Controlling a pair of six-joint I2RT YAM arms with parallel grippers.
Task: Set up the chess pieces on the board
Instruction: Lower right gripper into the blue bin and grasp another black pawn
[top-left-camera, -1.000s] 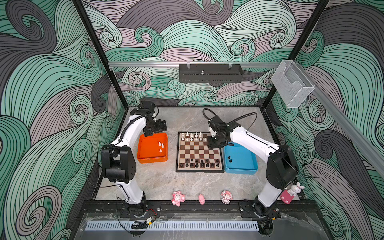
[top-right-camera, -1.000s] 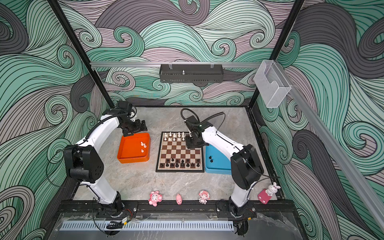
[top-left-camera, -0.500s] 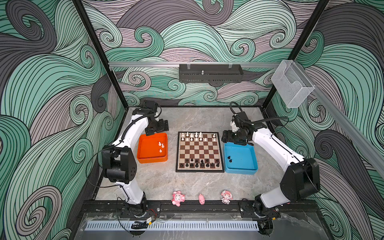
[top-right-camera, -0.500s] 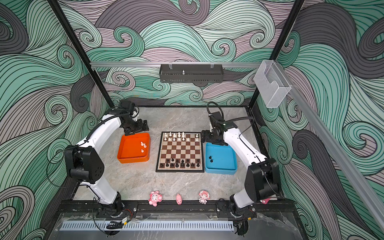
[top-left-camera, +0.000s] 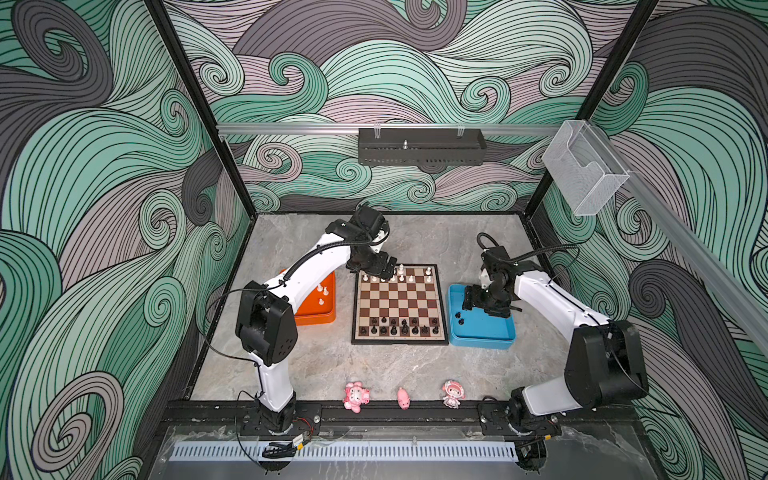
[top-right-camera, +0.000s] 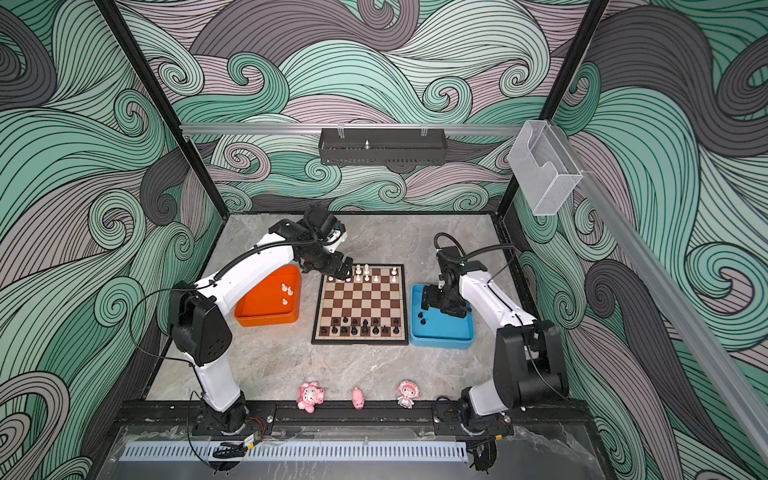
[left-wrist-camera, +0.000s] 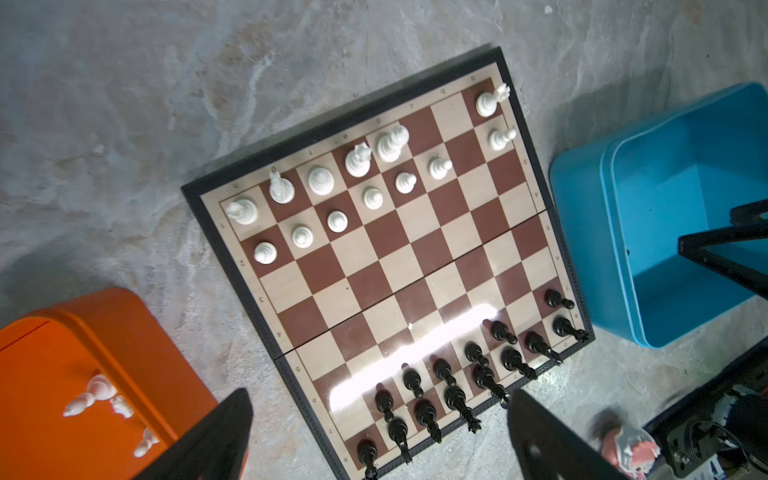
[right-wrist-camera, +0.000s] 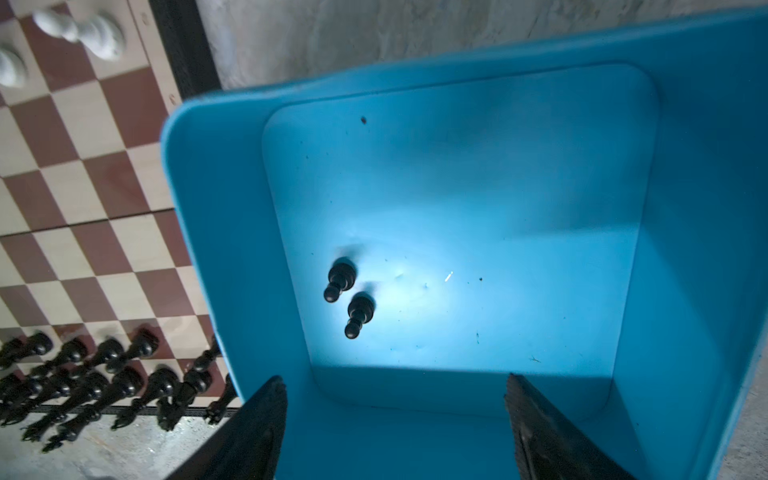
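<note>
Blue plastic holds the last of the black set. In both top views the blue tray (top-left-camera: 482, 340) sits on the table just beside the board (top-left-camera: 400, 299), at its right edge. The right gripper (top-left-camera: 484, 307) hangs over the tray, jaws apart, nothing held. The left gripper (top-left-camera: 380, 272) hovers at the board's far edge, toward its left corner, over the white pieces (top-left-camera: 428, 272). The orange tray (top-left-camera: 311, 318) lies near the board's left edge.

Left wrist view: the left gripper (left-wrist-camera: 379, 395) stands wide and empty. White pieces (left-wrist-camera: 321, 179) fill most of two ranks on the board (left-wrist-camera: 395, 266). Three more lie in the orange tray (left-wrist-camera: 124, 332).

Right wrist view: the right gripper (right-wrist-camera: 394, 380) is spread wide above two black pawns (right-wrist-camera: 340, 278). Both stand upright, close together, near the blue tray (right-wrist-camera: 216, 216) wall that faces the board.

Recommendation: the step in hand appears to be fetching one pawn.
- Take the pawn farther from the wall.
- Set the jaws across its waist.
- Descend square, so that no finger strikes the wall or drags the neighbour.

A standing pawn will likely tip if clipped off-centre.
</note>
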